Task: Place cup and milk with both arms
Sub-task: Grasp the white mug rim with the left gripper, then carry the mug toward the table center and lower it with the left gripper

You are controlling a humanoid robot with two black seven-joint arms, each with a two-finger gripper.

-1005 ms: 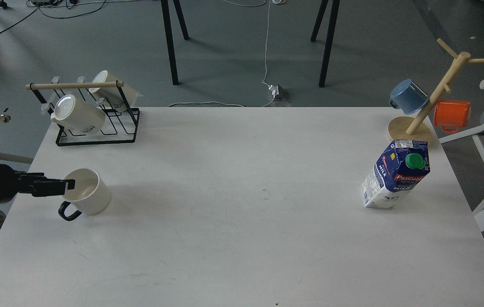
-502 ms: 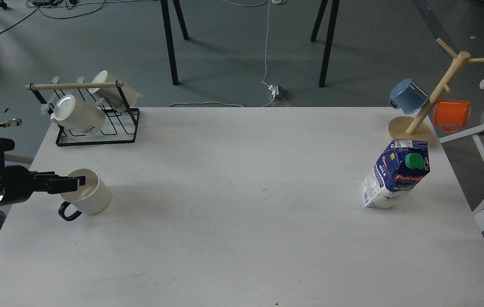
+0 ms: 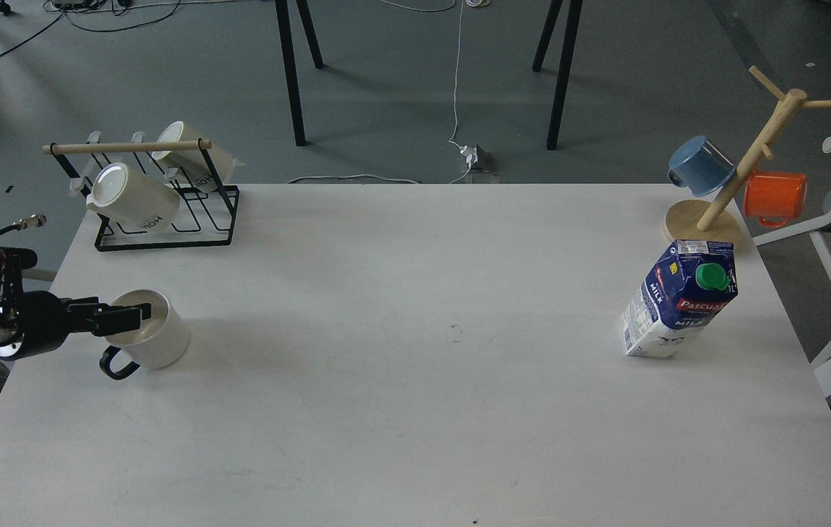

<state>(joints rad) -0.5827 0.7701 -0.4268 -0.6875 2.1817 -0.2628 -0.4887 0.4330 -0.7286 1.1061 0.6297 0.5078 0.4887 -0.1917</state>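
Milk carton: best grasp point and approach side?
Grip the milk across its flat side panels at mid-body, below the green cap, coming in from the table's right edge. It stands upright near that edge, with the mug tree just behind it, so a side approach looks clearest.

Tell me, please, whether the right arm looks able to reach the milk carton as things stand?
Probably yes: the milk carton stands free near the table's right edge with nothing in front, though the right arm itself is out of view.
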